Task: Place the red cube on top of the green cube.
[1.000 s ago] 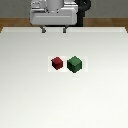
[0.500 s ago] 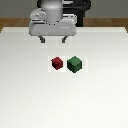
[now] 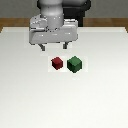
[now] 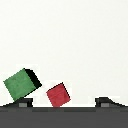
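1. The gripper (image 3: 53, 49) hangs above the white desk (image 3: 30, 100) with its two fingers apart, holding nothing.
2. The small dark red cube (image 3: 57, 63) sits on the desk, just beside the bigger dark green cube (image 3: 74, 63).
3. Bring the gripper straight down over the red cube, away from the green one.
4. One red cube, one green cube.

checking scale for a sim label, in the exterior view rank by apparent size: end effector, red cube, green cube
1. end effector, by far the largest, though it is not at the cubes' distance from the camera
2. green cube
3. red cube, only slightly smaller than the green one beside it
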### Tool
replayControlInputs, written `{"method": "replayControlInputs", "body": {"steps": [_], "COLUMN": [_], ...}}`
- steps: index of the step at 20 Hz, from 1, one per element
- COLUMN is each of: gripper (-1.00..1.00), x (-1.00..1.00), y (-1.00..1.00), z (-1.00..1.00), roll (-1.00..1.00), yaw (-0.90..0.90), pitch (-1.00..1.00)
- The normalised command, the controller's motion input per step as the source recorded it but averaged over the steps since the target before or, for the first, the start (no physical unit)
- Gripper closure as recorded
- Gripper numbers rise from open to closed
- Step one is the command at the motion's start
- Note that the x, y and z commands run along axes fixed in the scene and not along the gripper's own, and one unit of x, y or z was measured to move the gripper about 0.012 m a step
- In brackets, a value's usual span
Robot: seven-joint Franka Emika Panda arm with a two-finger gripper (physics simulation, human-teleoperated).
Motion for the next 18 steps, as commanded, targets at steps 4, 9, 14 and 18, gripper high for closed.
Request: {"method": "replayControlInputs", "body": {"steps": [4, 9, 14, 18], "gripper": [-1.0, -1.0, -1.0, -1.0], "x": [0.0, 0.0, 0.0, 0.0], "y": [0.0, 0.0, 0.0, 0.0], "z": [0.0, 0.0, 0.0, 0.0], "roll": [0.0, 0.0, 0.0, 0.0], "yaw": [0.11, 0.39, 0.3, 0.0], "pitch": [0.0, 0.0, 0.0, 0.0]}}
